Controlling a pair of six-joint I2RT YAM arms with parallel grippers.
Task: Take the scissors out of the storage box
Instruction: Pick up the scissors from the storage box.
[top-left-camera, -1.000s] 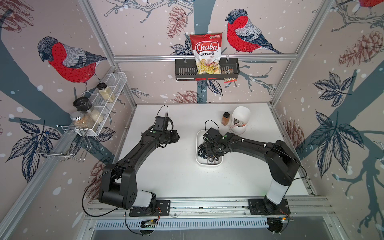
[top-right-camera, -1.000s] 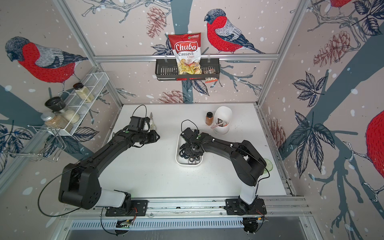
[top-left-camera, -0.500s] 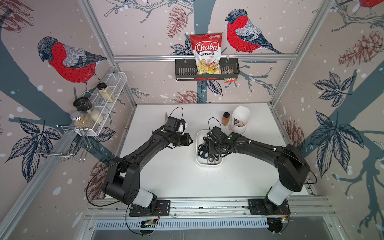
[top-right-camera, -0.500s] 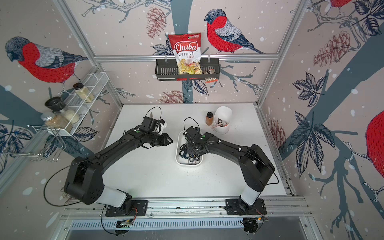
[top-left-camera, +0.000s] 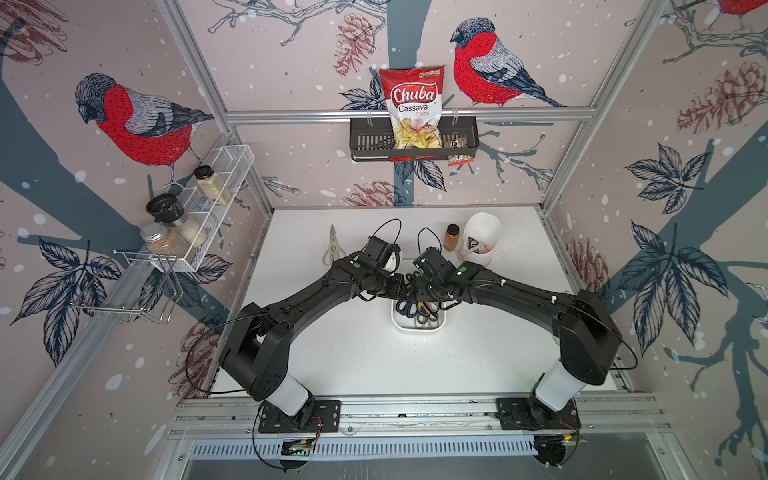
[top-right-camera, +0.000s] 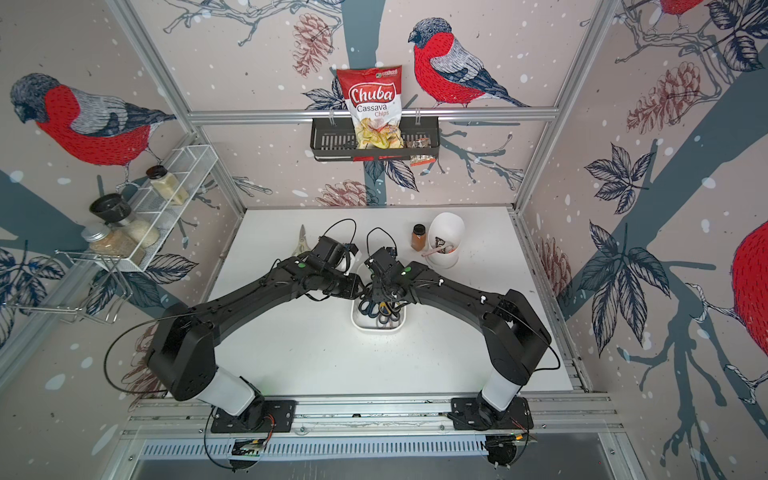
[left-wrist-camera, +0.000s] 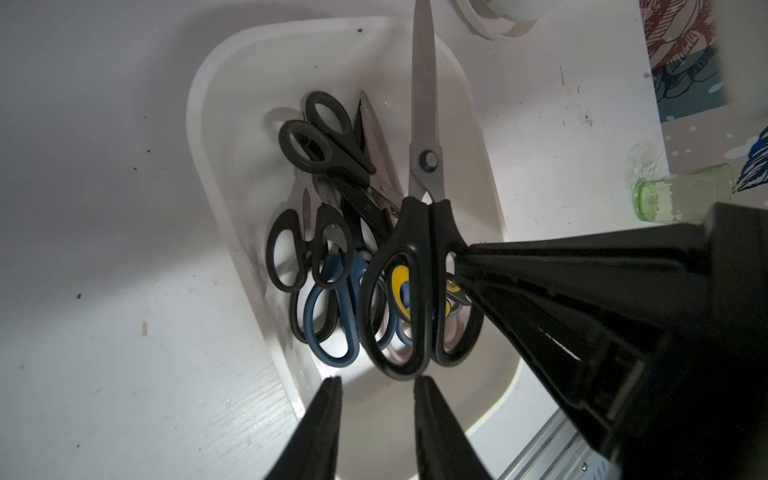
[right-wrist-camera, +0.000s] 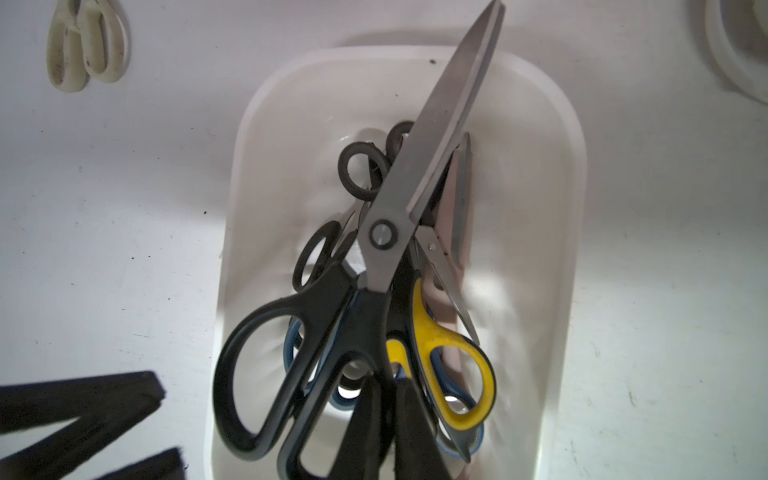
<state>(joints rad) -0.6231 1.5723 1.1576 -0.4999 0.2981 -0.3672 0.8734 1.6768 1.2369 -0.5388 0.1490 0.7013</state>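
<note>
1. Step in hand, by the look of it: taking big black scissors (right-wrist-camera: 384, 235) out of box (right-wrist-camera: 577, 166).
2. Gripped by right fingers (right-wrist-camera: 411, 436), pinched tight on the outer side of one handle loop. Blades aimed over the far rim, seemingly raised above the pile.
3. Part open, nothing between them: left fingers (left-wrist-camera: 322, 428), hovering at near end of box, just beside the held handles.
4. Heaped inside box: rest of the scissors (left-wrist-camera: 347, 164), with black, blue and black-and-yellow handles, overlapping. Count unclear.
5. One cream pair (top-left-camera: 333, 249) already out, flat on tabletop (top-left-camera: 353, 353), well apart from box.
6. Next, probably: handover to left fingers, then carry to bare tabletop and release. Snag risk on blue and yellow loops underneath.
7. Surface white, scuffed, speckled. Near back edge: cup (top-left-camera: 480, 239) and spice jar (top-left-camera: 451, 237).
8. Room: bird-and-pinecone walls, metal frame, chips bag (top-left-camera: 411, 108) in black basket (top-left-camera: 370, 141), jars on wire shelf (top-left-camera: 224, 174).
</note>
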